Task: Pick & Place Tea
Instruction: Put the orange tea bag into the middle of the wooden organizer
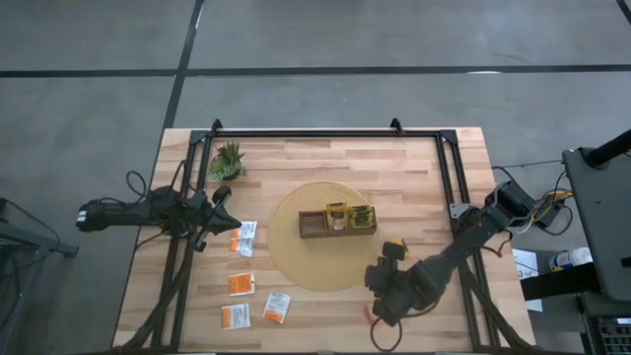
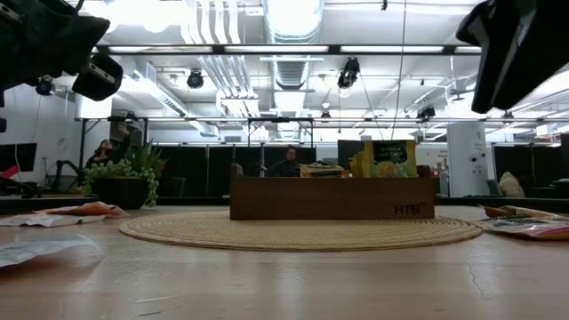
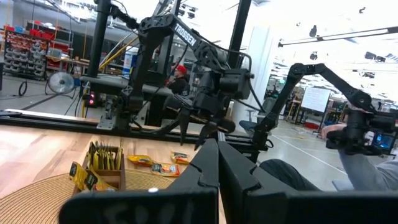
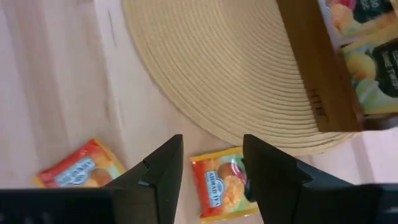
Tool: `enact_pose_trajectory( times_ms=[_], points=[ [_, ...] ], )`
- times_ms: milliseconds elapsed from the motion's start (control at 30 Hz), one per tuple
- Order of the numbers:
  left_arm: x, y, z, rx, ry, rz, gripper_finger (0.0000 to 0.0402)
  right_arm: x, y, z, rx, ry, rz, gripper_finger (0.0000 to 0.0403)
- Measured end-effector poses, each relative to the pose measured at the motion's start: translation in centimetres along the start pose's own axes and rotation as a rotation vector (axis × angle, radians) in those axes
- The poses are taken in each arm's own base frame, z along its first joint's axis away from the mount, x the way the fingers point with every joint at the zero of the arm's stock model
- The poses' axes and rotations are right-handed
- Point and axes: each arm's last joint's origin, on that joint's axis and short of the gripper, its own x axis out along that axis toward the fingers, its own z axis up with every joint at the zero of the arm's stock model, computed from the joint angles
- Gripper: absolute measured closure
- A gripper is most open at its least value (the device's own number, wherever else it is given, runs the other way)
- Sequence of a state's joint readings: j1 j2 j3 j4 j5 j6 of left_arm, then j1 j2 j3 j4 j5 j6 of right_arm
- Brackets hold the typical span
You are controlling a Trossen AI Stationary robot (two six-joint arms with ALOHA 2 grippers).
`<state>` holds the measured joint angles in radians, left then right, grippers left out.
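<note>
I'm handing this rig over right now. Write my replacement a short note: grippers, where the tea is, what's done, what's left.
Left gripper: shut, empty, waiting at the table's left side beside the potted plant.
Right gripper: open, above an orange sachet that lies just off the round mat; nothing held.
Done: yellow-green sachets stand in the wooden tray on the mat.
Left: the sachet under the right gripper, two others near it, and four white-and-orange sachets on the left half of the table.
</note>
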<state>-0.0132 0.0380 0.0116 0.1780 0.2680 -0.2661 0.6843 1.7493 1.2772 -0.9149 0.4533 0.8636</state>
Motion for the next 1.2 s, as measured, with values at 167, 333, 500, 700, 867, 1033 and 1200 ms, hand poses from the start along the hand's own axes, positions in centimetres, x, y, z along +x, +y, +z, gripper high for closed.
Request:
enact_pose_trajectory(
  times_ms=[167,333,500,700,867,1033,1200],
  points=[
    [0.0,0.0,0.0,0.000,0.000,0.000,0.0402,0.9,-0.4,-1.3,0.057,0.011,-0.047,0.0250],
    [0.0,0.0,0.0,0.000,0.000,0.000,0.0402,2.4,-1.3,-3.0,0.105,0.051,-0.105,0.0258],
    [0.0,0.0,0.0,0.000,0.000,0.000,0.0402,3.3,-1.7,-4.3,0.190,0.155,-0.087,0.0266],
    [0.0,0.0,0.0,0.000,0.000,-0.001,0.0402,4.0,-1.4,-5.5,0.235,0.225,-0.028,0.0275],
    [0.0,0.0,0.0,0.000,0.000,-0.001,0.0402,5.6,-1.7,-6.6,0.298,0.204,-0.011,0.0293],
    [0.0,0.0,0.0,0.001,-0.001,-0.001,0.0402,6.8,-1.9,-7.5,0.321,0.161,0.039,0.0317],
    [0.0,0.0,0.0,0.000,0.000,-0.001,0.0402,6.9,-2.0,-7.8,0.341,0.189,0.054,0.0357]
  ],
)
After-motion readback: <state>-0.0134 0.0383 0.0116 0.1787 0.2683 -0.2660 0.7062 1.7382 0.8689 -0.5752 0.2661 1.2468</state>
